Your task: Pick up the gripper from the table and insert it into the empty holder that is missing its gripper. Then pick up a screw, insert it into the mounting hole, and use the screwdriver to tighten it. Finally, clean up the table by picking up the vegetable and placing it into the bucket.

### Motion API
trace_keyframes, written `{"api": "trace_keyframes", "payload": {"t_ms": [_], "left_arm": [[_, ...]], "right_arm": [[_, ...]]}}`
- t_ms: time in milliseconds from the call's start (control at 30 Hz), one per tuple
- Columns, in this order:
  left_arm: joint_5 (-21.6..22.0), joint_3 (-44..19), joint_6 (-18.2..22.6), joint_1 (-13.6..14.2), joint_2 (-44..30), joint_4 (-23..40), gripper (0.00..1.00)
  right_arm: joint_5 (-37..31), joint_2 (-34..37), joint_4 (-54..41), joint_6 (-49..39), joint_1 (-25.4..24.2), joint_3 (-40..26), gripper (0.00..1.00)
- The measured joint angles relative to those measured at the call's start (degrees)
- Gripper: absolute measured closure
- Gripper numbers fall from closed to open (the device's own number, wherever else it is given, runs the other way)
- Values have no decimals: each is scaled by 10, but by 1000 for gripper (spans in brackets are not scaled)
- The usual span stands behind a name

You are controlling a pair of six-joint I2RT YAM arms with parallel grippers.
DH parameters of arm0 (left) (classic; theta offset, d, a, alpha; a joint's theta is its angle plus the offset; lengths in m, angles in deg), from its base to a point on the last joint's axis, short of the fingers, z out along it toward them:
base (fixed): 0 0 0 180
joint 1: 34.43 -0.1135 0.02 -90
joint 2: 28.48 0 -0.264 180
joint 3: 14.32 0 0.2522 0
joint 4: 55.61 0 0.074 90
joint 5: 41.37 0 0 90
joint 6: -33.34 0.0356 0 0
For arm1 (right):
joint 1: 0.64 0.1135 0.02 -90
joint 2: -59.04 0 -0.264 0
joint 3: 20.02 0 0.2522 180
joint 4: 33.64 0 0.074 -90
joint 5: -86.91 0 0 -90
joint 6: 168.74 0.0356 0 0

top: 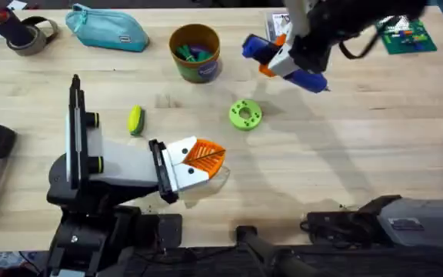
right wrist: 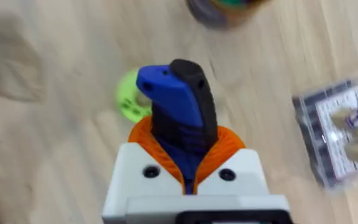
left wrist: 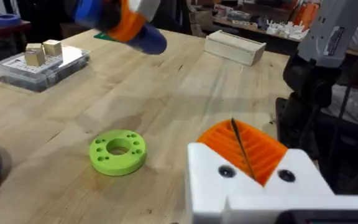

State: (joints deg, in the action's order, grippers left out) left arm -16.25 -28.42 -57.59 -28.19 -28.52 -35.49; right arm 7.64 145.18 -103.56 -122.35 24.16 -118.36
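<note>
**Screwdriver aloft over a pale wooden table**

Here, the surface is a light wooden table [top: 344, 146] with visible grain. In the left wrist view the room behind holds cluttered benches.

One screwdriver [top: 264, 51], blue-handled, is raised above the far middle of the table, clamped between the orange pads of the right gripper [top: 283, 55]. In the right wrist view its blue and black handle [right wrist: 178, 106] sits squeezed between the two pads, pointing away from the camera.

One left gripper [top: 206, 158] rests low near the table's near side, its orange pads pressed together with nothing between them; in its own view only a thin dark seam divides the pads [left wrist: 244, 146].

One vegetable [top: 134, 120], yellow with a green stripe, lies on the table to the left of centre, apart from everything else. One bucket [top: 194, 52] stands upright at the far middle, with small coloured pieces inside; the screwdriver hangs just to its right.

One green disc with holes [top: 245, 114] lies flat between the bucket and the left gripper. One teal pouch [top: 108, 29] lies at the far left, next to one roll of tape [top: 31, 35]. One clear box of small parts [left wrist: 41, 63] and one pale oblong block [left wrist: 235, 47] sit on the far right part of the table
</note>
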Motion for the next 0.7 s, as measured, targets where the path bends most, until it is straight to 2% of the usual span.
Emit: {"api": "trace_keyframes", "payload": {"t_ms": [167, 433, 633, 667, 700], "left_arm": [[0, 0, 0, 0, 0, 0, 991], [0, 0, 0, 0, 0, 0, 991], [0, 0, 0, 0, 0, 0, 991], [0, 0, 0, 0, 0, 0, 991], [0, 0, 0, 0, 0, 0, 991]], "right_arm": [[-50, 95, 12, -39, -39, 1, 961], [-74, 252, 39, -59, -93, 4, 965], [-82, 275, 43, -60, -118, 5, 967], [-82, 274, 43, -59, -120, 5, 939], [-82, 273, 42, -58, -123, 5, 835]]}}
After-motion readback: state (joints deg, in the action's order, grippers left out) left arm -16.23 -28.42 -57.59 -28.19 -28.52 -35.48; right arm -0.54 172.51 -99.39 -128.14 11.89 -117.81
